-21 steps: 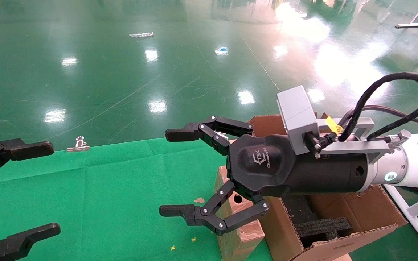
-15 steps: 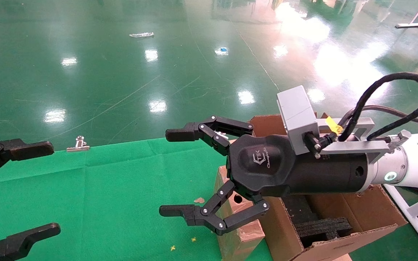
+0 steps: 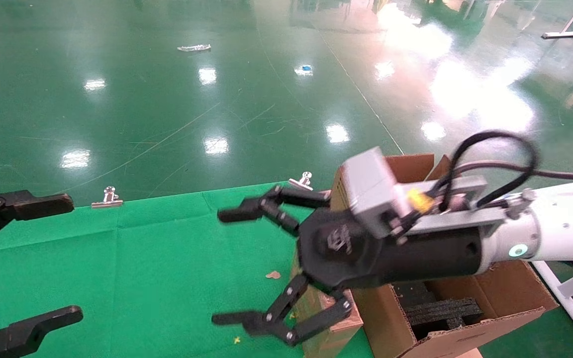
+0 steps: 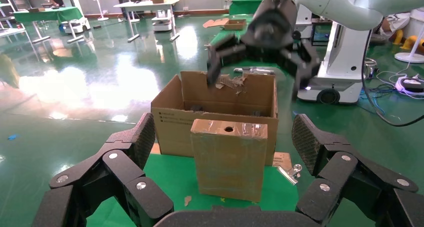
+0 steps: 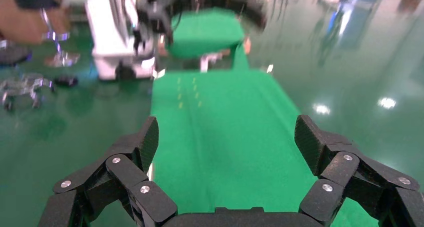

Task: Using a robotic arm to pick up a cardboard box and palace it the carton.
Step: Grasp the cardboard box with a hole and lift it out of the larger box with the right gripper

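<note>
A green cloth point(image 3: 132, 268) covers the table, with two metal binder clips point(image 3: 107, 197) clamped along its far edge, the second point(image 3: 302, 181) further right. A small brown scrap point(image 3: 272, 274) and yellow flecks point(image 3: 237, 340) lie on the cloth. Beyond is a glossy green floor point(image 3: 167, 99) with white litter point(image 3: 194, 47).

I see the cardboard box point(image 4: 229, 157) upright on the green cloth, narrow, reddish-brown w/ a round hole near its top, standing just left of the carton point(image 3: 470, 308). Carton's big, tan, corrugated, flaps open, ragged edges, black foam inside. My robotic arm point(image 3: 555, 233) reaches in from the right, its right gripper point(image 3: 227, 266) spread wide above the box.
</note>
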Motion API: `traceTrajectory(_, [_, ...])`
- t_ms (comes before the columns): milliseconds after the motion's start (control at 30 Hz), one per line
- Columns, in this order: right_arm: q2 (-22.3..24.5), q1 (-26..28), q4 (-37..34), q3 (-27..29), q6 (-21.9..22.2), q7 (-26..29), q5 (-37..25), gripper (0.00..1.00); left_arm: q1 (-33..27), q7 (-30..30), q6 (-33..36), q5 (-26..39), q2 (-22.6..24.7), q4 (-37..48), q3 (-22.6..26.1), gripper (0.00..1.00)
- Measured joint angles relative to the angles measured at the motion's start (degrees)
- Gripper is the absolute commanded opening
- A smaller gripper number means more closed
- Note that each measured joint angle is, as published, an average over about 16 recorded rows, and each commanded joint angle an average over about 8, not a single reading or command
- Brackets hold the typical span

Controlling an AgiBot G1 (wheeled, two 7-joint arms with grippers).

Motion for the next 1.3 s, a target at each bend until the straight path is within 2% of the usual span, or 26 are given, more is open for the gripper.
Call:
traceTrajectory(300, [-3.85,11.95,1.34,-14.24,-2.78,5.74,-16.12,1.00,-0.02,0.02,-0.01,-0.03,-0.01,0.01,0.04,1.00])
traceTrajectory(467, [-5.41,19.11,1.31,-22.70,-3.39,8.92,-21.58,1.00,-0.02,0.03,-0.02,-0.04,-0.02,0.01,0.06,1.00])
traceTrajectory(1000, [-5.38,42.03,1.15,-43.32,-3.65,16.31,-27.13,1.00,-0.04,0.07,-0.05,-0.09,-0.05,0.01,0.13,1.00])
traceTrajectory(1300, [-7.19,51.37,1.18,-55.80,-3.51,19.11,-29.12,1.00,-0.04,0.09,-0.06,-0.11,-0.07,0.01,0.17,1.00])
